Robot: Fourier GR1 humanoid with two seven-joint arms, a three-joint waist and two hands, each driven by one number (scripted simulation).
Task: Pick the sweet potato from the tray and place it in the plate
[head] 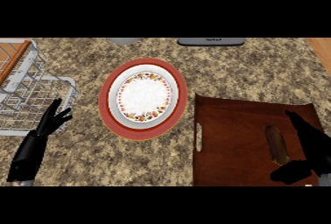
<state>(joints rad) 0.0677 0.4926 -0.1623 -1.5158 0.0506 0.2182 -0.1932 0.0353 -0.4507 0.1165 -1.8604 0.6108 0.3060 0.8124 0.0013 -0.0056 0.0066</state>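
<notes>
The sweet potato (277, 145) lies on the brown tray (233, 131) at four o'clock. The right hand (309, 148) sits just beside it, fingers straight and thumb spread, touching nothing I can tell. The plate (143, 95) sits centre; the left hand (51, 117) rests at eight o'clock, fingers relaxed

A speckled brown granite counter (226, 74) fills the view. At its left edge stands a white wire dish rack (29, 94). A dark appliance's edge (211, 41) shows at the counter's back.
</notes>
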